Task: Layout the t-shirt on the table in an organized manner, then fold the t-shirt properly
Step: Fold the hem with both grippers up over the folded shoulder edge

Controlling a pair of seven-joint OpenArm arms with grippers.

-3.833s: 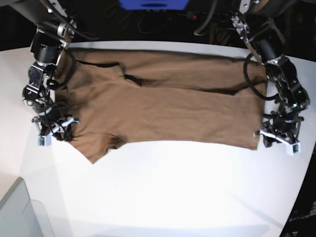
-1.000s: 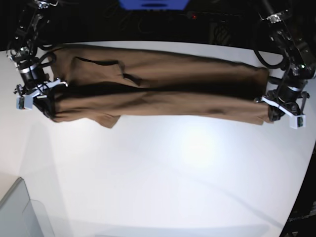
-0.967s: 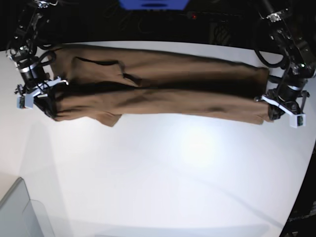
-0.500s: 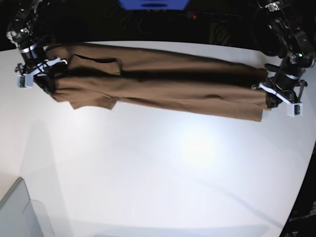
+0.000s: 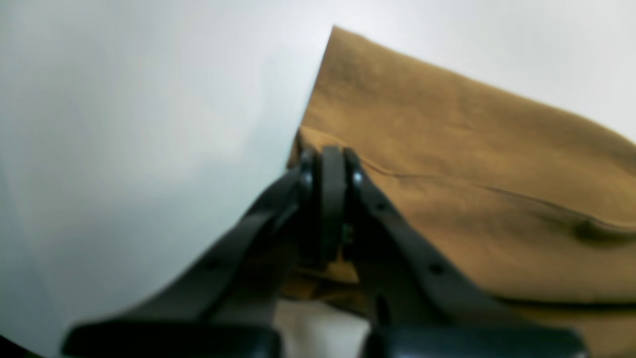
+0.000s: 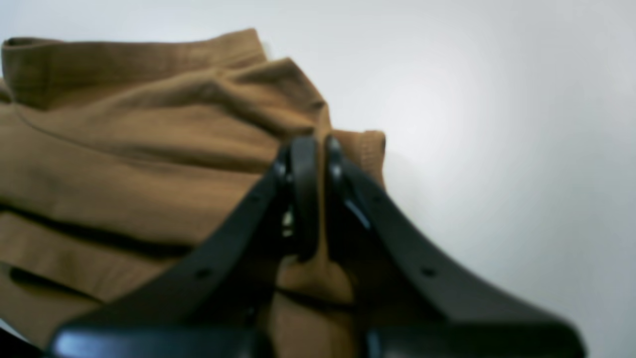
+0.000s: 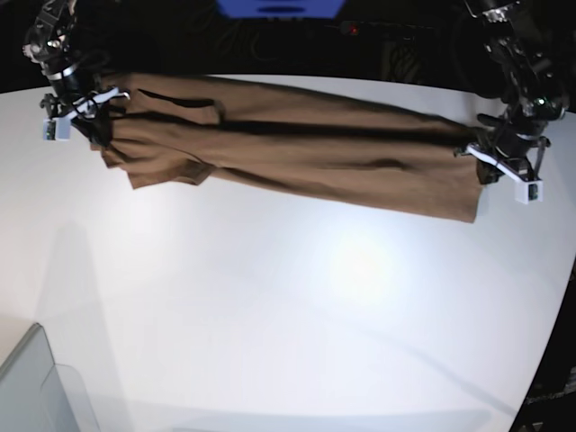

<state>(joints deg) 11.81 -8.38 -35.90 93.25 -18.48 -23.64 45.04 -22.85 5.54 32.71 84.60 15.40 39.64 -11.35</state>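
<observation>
Blurred close-ups, hidden grip points

Both wrist views are soft: the t-shirt (image 5: 462,169) runs off at 3 o'clock in one, at 9 o'clock in the other. Each gripper's closed tips hide the pinched cloth. In the base view, a grey bin (image 7: 36,387) is cut off at 7 o'clock.
</observation>
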